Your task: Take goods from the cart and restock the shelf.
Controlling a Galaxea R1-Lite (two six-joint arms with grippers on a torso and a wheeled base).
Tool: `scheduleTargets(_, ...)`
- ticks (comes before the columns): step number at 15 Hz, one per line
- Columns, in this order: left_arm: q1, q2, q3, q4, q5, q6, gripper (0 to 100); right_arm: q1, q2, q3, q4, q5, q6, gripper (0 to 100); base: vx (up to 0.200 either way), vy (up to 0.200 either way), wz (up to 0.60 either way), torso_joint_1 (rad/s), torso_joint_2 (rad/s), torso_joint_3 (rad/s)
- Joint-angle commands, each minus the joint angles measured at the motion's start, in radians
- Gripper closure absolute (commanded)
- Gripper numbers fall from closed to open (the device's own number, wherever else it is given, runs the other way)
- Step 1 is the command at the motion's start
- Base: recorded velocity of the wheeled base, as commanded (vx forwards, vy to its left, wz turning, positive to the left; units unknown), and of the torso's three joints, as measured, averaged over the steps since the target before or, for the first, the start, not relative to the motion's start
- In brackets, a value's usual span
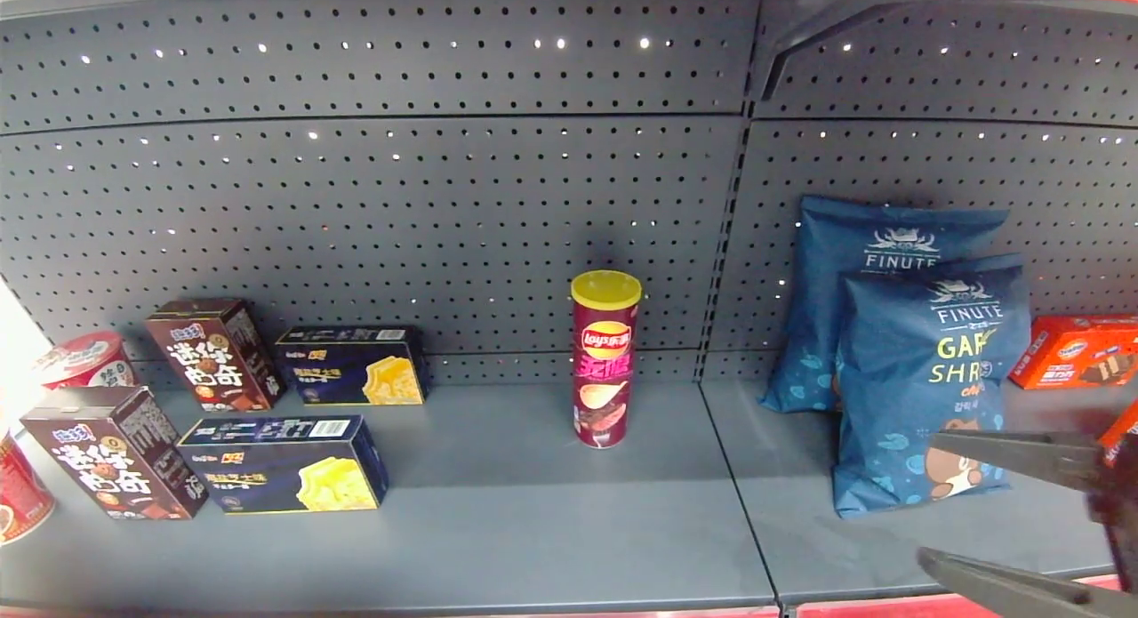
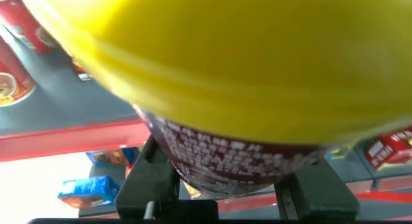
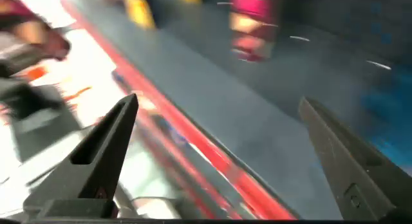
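The left tool (image 2: pixel 225 185) is clamped on a yellow-lidded chip can (image 2: pixel 225 89). The right tool (image 1: pixel 929 498) hangs with fingers apart over the near right edge of the shelf (image 1: pixel 533 529); a second can (image 1: pixel 605 360) stands upright mid-shelf, left of the blue bags (image 1: pixel 925 369).

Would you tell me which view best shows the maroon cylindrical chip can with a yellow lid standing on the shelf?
The head view: the maroon yellow-lidded chip can stands whole and upright there. The right wrist view shows it blurred and far off.
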Motion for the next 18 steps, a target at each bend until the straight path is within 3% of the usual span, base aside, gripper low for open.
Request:
scheduleTargets(1, -0.002, 0.002, 0.031, -0.007, -0.006, -0.001, 100, -0.012, 0.298, -0.057, -0.172, 0.142, 0.009, 0, 0.0, 0.0, 0.0, 0.0, 0.0, 0.0)
scheduleTargets(4, -0.002, 0.002, 0.046, -0.004, -0.009, -0.001, 100, -0.061, 0.47, -0.182, -0.186, 0.119, -0.001, 0, 0.0, 0.0, 0.0, 0.0, 0.0, 0.0)
scheduleTargets(5, -0.006, 0.003, 0.048, -0.006, -0.009, -0.003, 100, -0.058, 0.542, -0.249, -0.186, 0.054, -0.001, 0, 0.0, 0.0, 0.0, 0.0, 0.0, 0.0)
scheduleTargets(9, -0.004, 0.002, 0.048, -0.006, -0.004, -0.004, 100, -0.023, 0.714, -0.304, -0.198, -0.053, -0.034, 0, 0.0, 0.0, 0.0, 0.0, 0.0, 0.0)
scheduleTargets(11, -0.004, 0.002, 0.048, -0.006, -0.003, -0.004, 100, -0.011, 0.787, -0.352, -0.221, -0.076, -0.034, 0, 0.0, 0.0, 0.0, 0.0, 0.0, 0.0)
scheduleTargets(14, -0.004, 0.002, 0.048, -0.006, -0.001, -0.006, 100, -0.003, 0.925, -0.41, -0.367, -0.136, -0.024, 0, 0.0, 0.0, 0.0, 0.0, 0.0, 0.0)
scheduleTargets(18, -0.004, 0.005, 0.048, -0.006, -0.006, -0.006, 100, 0.032, 1.027, -0.521, -0.384, -0.15, 0.022, 0, 0.0, 0.0, 0.0, 0.0, 0.0, 0.0)
